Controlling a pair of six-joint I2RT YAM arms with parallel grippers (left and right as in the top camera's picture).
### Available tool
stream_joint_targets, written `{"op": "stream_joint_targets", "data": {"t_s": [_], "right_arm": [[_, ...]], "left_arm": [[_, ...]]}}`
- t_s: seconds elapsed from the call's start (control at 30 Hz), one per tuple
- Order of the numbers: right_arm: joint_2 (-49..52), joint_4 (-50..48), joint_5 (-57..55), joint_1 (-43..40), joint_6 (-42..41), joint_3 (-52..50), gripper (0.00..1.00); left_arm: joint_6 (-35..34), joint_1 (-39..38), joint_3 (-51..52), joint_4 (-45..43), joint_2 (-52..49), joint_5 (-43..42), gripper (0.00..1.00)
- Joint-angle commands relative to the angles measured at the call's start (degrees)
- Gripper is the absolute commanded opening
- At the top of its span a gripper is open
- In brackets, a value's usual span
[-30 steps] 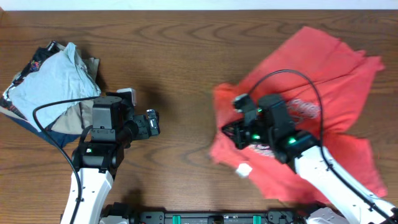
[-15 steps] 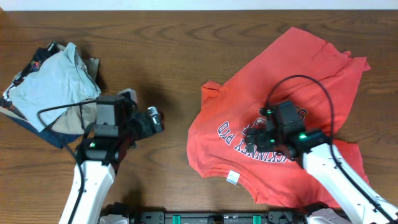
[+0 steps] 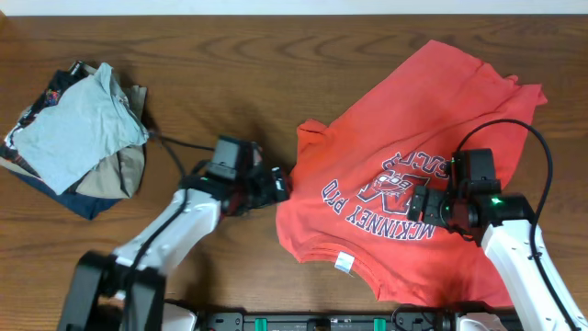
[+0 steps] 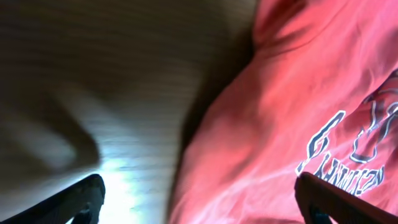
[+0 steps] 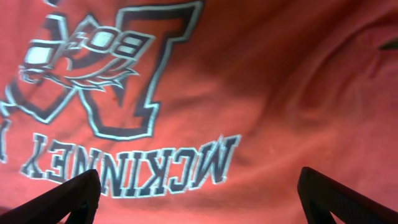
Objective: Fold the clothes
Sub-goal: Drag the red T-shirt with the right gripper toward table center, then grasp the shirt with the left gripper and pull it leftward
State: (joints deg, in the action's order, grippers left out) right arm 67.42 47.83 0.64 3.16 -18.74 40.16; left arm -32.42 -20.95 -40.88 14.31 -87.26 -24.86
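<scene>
The red-orange T-shirt [image 3: 404,110] is spread out, kinda rumpled, on the right half of the bench [image 3: 230,55], lettering up. The left gripper [image 3: 278,184] is held wide open right at its left edge. The right gripper [image 3: 415,200] is held over the print, jaws spread, nothing grasped. A pile of other clothes [image 3: 78,129] is seen far left.

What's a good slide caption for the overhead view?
Red-orange T-shirt lies print-up on the wooden table; open left gripper at its edge, open right gripper over the lettering.
</scene>
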Motion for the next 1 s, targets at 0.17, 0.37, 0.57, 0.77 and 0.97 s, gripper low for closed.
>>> {"op": "stream_joint_targets", "data": {"t_s": [0.17,0.37,0.57,0.77,0.97], "right_arm": [[-0.57,2.32,-4.35,-0.92,1.42,1.05,0.99],[-0.57,3.04,-5.99,-0.96,-0.17,1.05,0.99],[-0.57,3.08,-6.23,-0.98,-1.01,1.05,0.99],[-0.57,1.55,-6.21,-0.98,-3.58,1.05,0.99],[-0.55,-1.05,-5.57,-0.96,-3.98,1.05,0.99]], "left_arm": [[-4.04,-7.23,-0.63,-6.54,-6.19,-1.42,0.20],[-2.12,-3.91,-1.92,-7.58,-5.70,5.07,0.06],[1.33,7.96,-12.26,-7.58,-5.53,5.60,0.06],[1.33,18.86,-26.77,-7.52,-5.66,7.96,0.32],[1.31,21.99,-29.68,3.17,-5.64,-1.29,0.98]]}}
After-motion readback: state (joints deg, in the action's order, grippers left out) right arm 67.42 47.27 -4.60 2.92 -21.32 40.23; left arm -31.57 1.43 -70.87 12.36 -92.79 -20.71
